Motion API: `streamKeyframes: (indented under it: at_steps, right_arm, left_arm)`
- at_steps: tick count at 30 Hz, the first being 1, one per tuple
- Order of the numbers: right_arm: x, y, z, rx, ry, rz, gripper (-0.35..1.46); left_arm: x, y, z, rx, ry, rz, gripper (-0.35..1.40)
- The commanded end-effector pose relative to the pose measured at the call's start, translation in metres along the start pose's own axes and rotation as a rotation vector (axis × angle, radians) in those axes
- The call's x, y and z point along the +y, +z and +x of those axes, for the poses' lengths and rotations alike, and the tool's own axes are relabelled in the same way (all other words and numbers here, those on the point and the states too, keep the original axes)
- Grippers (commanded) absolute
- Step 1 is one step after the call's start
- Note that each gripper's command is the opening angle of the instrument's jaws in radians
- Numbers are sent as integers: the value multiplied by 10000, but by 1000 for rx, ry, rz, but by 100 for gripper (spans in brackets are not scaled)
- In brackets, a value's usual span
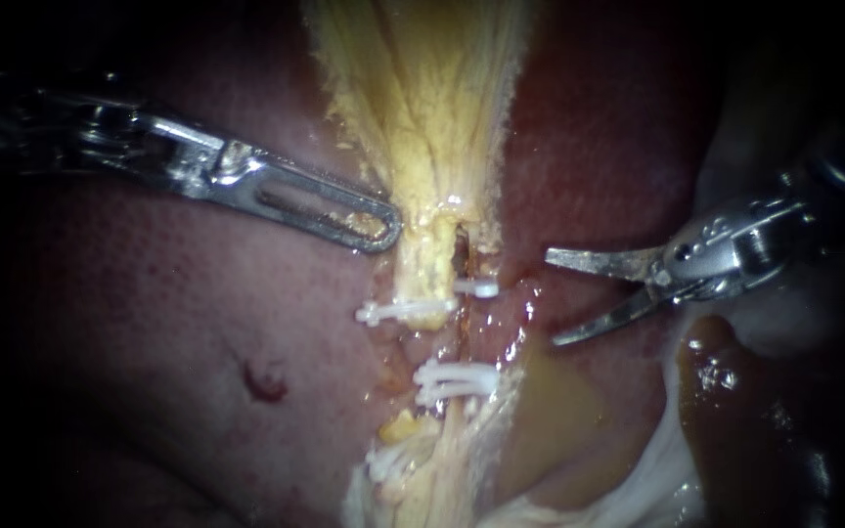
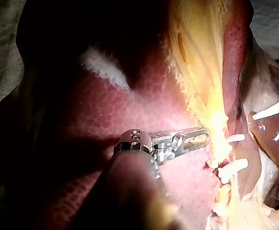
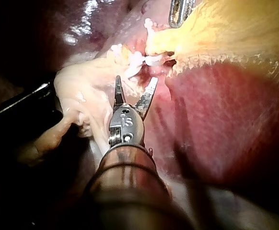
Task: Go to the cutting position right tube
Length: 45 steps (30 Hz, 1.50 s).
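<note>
The right instrument (image 1: pixel 551 298), blades spread, hangs just beside the tubes (image 1: pixel 430 269), clear of the white clips (image 1: pixel 454 381). The left instrument (image 1: pixel 388 230) pinches the edge of the yellow tissue (image 1: pixel 422 98), over the liver (image 1: pixel 149 342).

Pink liver (image 1: pixel 149 411) with red spot (image 1: pixel 265 380)

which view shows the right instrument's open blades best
The endoscope view: the right instrument lies side-on, both blades spread and fully visible. The right wrist view looks along its shaft from behind; the left wrist view catches only the blade tips.
</note>
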Motion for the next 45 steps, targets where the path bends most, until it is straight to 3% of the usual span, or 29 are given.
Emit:
streamKeyframes:
  at_steps: [1, 5, 12, 15, 22, 28, 36, 45]
  right_arm:
    - [0, 0, 0, 0, 0, 3, 145]
    - [0, 0, 0, 1, 0, 6, 145]
    - [0, 0, 0, 1, 0, 9, 145]
    - [0, 0, 0, 3, 0, 15, 145]
    - [-1, 2, 0, 8, 1, 25, 145]
    - [-9, 17, -5, 25, 3, 118, 145]
    - [-29, 66, -27, 21, 77, 190, 145]
    - [-25, 101, -46, -1, 121, 234, 145]
  left_arm:
    - [-1, -2, -1, 1, 0, 1, -35]
    - [-3, -23, -3, 5, -1, 8, -35]
    - [-7, -87, -10, -29, -10, -17, -35]
    - [-7, -99, -10, -36, -13, -25, -35]
    - [-8, -98, -11, -39, -14, -24, -35]
    - [-9, -98, -10, -39, -14, -25, -35]
    - [-11, -97, -10, -40, -15, -26, -35]
    - [-13, -96, -10, -41, -15, -27, -35]
